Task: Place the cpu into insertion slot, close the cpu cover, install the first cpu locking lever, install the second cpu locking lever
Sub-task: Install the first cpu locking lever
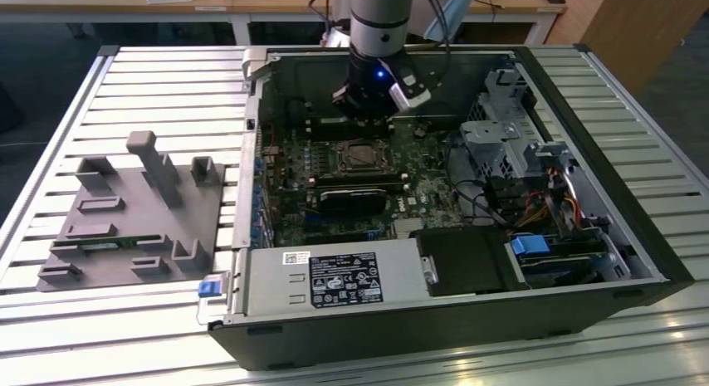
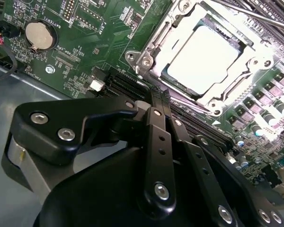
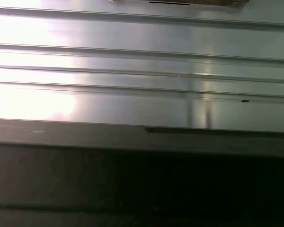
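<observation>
Already the cpu (image 2: 203,54), a flat square chip with a pale silver-grey metal top, lies seated in the insertion slot (image 2: 173,81), the black-framed square socket on the green motherboard (image 2: 85,42). Around it the cpu cover (image 2: 248,59), a thin silvery metal frame with a cut-out centre, lies flat over the chip's edges, the metal top showing through the opening. In the exterior view the socket (image 1: 361,156) sits near the middle of the board, inside the open black computer case (image 1: 443,328) that lies on its side on the ribbed aluminium bench (image 1: 133,79). Just above and behind the socket hangs the black gripper (image 2: 156,101); its two long fingers (image 2: 156,137) are drawn together, tips touching, with nothing between them. A round silver coin battery (image 2: 39,35) sits on the board well apart from the socket. To the exterior view's left, a grey plastic parts fixture (image 1: 128,216) rests on the bench beside the case.
</observation>
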`<state>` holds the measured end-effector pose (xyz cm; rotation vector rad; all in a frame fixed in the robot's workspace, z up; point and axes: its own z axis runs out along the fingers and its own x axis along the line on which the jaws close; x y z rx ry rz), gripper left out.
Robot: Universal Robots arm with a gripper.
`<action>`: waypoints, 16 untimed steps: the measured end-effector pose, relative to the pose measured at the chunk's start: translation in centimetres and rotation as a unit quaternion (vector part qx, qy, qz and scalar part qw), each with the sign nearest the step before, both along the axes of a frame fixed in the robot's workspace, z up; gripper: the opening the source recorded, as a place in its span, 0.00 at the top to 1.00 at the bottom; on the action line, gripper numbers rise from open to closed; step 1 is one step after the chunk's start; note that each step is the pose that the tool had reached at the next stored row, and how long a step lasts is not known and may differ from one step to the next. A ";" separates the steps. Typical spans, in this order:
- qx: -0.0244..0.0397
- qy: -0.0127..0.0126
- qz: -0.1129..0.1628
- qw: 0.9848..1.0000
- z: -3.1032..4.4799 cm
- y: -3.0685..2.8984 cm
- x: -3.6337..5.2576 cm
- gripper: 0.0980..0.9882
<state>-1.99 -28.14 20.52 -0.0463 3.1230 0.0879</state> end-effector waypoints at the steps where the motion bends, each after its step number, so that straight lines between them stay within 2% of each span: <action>1: 0.000 0.000 0.000 1.000 -0.05 0.00 0.02 0.99; 10: -0.001 0.000 0.000 1.000 -0.50 0.00 0.15 0.99; 16: -0.001 0.000 0.000 1.000 -0.53 0.00 0.16 0.99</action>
